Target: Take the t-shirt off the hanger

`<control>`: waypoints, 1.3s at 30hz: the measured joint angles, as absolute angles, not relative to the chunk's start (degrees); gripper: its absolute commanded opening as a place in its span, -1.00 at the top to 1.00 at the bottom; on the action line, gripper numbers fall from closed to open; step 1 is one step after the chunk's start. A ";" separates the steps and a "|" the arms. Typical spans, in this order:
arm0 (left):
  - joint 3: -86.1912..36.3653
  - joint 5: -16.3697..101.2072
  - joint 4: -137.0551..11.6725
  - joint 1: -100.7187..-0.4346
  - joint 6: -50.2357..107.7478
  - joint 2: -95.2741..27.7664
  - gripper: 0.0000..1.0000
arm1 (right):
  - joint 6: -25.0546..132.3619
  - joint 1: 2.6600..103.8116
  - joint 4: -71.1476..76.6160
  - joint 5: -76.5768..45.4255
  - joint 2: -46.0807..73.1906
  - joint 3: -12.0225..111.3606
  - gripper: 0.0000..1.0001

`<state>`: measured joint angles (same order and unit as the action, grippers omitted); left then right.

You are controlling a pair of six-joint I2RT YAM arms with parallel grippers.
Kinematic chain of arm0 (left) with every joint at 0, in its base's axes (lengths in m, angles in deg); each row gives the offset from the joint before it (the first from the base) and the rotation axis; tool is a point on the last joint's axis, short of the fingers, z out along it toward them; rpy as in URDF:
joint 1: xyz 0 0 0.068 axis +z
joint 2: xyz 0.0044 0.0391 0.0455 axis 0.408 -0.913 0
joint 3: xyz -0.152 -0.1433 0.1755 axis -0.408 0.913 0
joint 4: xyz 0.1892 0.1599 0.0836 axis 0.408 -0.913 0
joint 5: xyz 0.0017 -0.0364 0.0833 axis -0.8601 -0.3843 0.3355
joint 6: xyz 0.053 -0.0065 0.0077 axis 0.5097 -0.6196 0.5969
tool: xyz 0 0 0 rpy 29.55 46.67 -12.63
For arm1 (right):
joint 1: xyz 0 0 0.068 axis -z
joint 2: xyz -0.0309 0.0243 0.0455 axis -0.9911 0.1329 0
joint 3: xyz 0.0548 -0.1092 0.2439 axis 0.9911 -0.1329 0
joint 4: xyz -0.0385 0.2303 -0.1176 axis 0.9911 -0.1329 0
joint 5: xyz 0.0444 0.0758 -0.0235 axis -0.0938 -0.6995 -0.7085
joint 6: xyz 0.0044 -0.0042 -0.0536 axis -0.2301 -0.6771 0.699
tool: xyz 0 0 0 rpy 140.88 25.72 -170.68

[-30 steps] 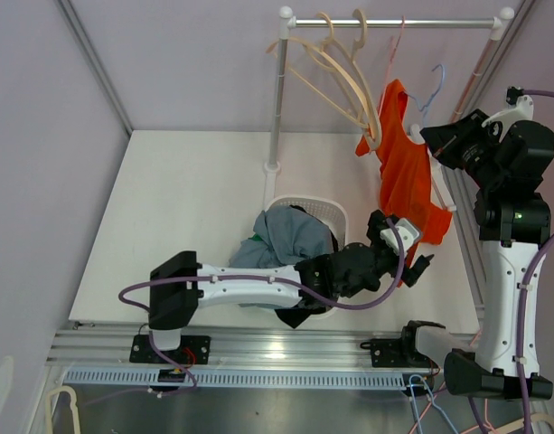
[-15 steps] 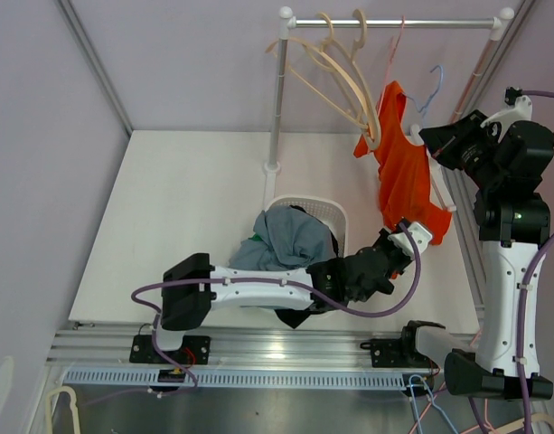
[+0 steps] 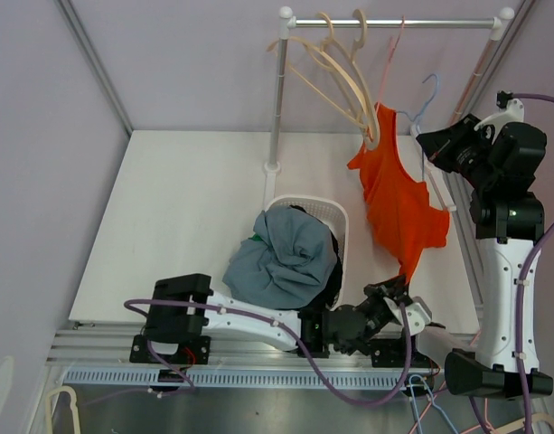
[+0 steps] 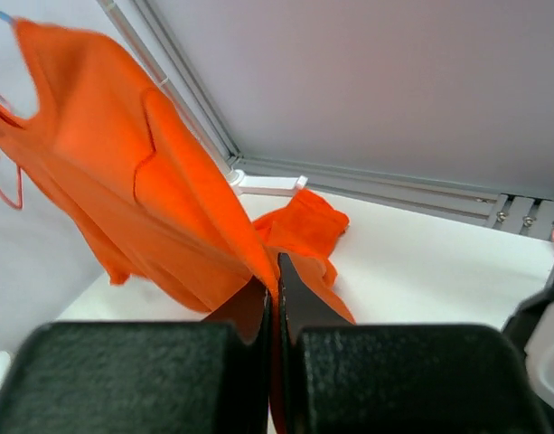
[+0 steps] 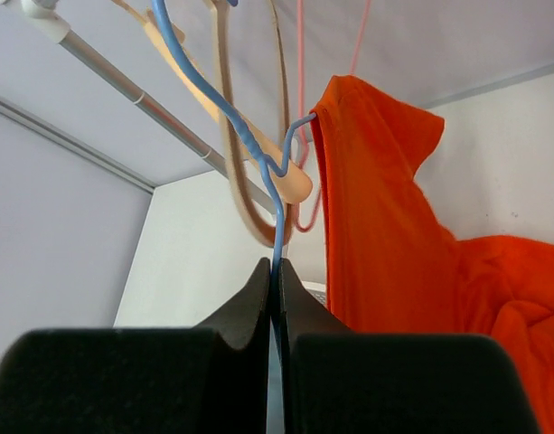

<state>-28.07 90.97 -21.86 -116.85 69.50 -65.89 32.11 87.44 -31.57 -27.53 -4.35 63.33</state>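
The orange t-shirt (image 3: 394, 199) hangs from the blue wire hanger (image 3: 427, 90) in my right gripper and is stretched down toward the near edge. My left gripper (image 3: 403, 291) is low at the near edge, shut on the shirt's bottom hem. In the left wrist view the orange t-shirt (image 4: 123, 172) runs straight into the closed left gripper (image 4: 275, 271). My right gripper (image 3: 432, 141) is up beside the shirt, shut on the hanger's wire. In the right wrist view the blue hanger (image 5: 231, 117) passes between the closed fingers of the right gripper (image 5: 275, 271), with the t-shirt (image 5: 376, 217) just right of it.
A white laundry basket (image 3: 305, 202) heaped with grey and dark clothes (image 3: 286, 258) stands mid-table. The rail (image 3: 394, 23) carries wooden hangers (image 3: 340, 72) and a pink wire hanger (image 3: 391, 54). Its white post (image 3: 277, 99) rises behind the basket.
My left gripper shut on the shirt's hem and pulled back toward the near edge, stretching the shirt downward. More of the blue hanger shows. The right gripper stayed put.
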 measured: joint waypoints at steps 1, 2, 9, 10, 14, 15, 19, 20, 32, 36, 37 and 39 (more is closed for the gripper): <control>-26.89 90.89 -21.16 -117.50 70.18 -65.02 0.99 | 32.26 87.44 -31.57 -27.29 -4.30 63.05 1.00; -25.93 90.86 -20.74 -118.07 70.64 -63.91 0.99 | 32.37 87.44 -31.59 -27.03 -4.22 62.83 1.00; -24.40 88.59 -21.20 -119.01 69.15 -55.80 0.99 | 33.11 87.44 -31.00 -25.63 -2.95 61.04 1.00; -23.46 87.78 -21.73 -119.01 67.86 -54.27 0.99 | 33.14 87.44 -30.89 -25.34 -2.62 61.08 1.00; -18.54 84.88 -22.88 -119.08 61.77 -51.16 0.99 | 33.14 87.49 -31.76 -24.84 -0.09 63.92 1.00; -16.88 84.26 -22.88 -119.12 60.26 -51.05 0.99 | 33.14 87.53 -32.02 -24.86 0.83 65.23 1.00; -7.64 80.85 -19.61 -120.11 56.26 -52.61 0.99 | 33.09 87.53 -34.01 -24.91 4.26 70.61 1.00; -5.54 80.13 -18.62 -120.81 55.87 -53.50 0.99 | 33.09 87.60 -34.25 -24.88 4.90 71.68 1.00; -17.67 76.24 -44.19 -112.46 35.69 -61.94 0.99 | 34.56 87.97 -40.07 -21.67 6.36 80.31 1.00; -21.39 74.71 -51.84 -101.29 28.96 -57.63 0.99 | 35.93 87.97 -42.27 -19.90 4.33 80.82 0.96; -21.39 74.71 -53.44 -99.69 28.15 -56.17 0.99 | 36.44 87.95 -42.82 -19.62 4.18 81.06 0.71; -21.39 74.62 -56.54 -98.05 26.69 -52.56 0.99 | 37.66 87.68 -43.70 -18.66 4.15 81.21 0.41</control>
